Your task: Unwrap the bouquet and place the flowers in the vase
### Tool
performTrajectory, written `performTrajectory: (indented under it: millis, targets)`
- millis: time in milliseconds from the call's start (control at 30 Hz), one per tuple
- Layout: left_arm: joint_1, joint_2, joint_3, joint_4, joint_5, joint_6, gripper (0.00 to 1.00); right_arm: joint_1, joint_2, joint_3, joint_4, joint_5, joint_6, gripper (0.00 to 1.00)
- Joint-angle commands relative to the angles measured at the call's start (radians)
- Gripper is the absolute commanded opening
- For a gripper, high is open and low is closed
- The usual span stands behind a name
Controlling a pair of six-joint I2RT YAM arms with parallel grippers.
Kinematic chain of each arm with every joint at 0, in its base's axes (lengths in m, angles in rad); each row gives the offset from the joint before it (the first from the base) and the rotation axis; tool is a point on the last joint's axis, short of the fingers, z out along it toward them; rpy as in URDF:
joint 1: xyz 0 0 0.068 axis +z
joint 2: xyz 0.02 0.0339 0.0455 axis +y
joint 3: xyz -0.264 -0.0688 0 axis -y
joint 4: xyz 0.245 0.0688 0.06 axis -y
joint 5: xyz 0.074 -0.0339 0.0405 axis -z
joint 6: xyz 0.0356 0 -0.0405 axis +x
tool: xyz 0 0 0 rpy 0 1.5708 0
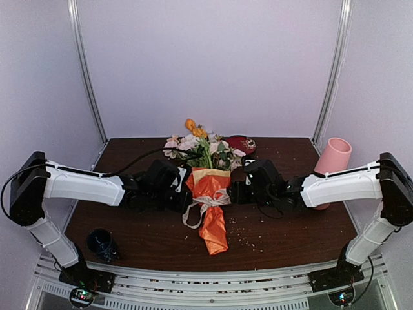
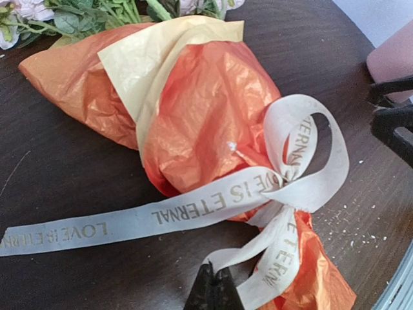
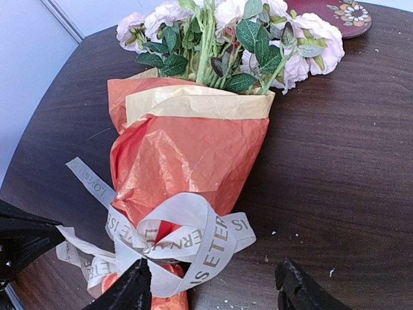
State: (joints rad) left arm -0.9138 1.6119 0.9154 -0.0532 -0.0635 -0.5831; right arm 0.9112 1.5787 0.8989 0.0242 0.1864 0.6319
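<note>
Left jaws closed, seemingly on ribbon (image 2: pixel 193 216) | right jaws apart

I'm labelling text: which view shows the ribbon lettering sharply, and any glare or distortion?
Left wrist: ribbon lettering crisp, soft even light. Right wrist: legible but folded, mild sheen on the table. Top view: too small to read, no glare.

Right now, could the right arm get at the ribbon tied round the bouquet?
Probably yes. The right gripper is open and the ribbon bow lies just ahead of its fingers with nothing between. The left gripper is shut on a ribbon tail at the far side, out of the way.
</note>
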Motion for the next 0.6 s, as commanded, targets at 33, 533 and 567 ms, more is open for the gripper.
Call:
performTrajectory:
  millis: [33, 533, 567]
  targets:
    - [-0.004, -0.030, -0.034, -0.040, -0.092, -0.029, 0.00, 0.000, -0.002, -0.009, 0.024, -0.020, 0.009, 0.66]
    - [0.011, -0.117, -0.105, 0.035, -0.015, -0.042, 0.53, 0.002, 0.008, 0.015, 0.025, -0.052, 0.017, 0.67]
    - [0.021, -0.132, -0.105, 0.035, -0.020, -0.055, 0.56, 0.002, 0.006, 0.015, 0.025, -0.053, 0.017, 0.68]
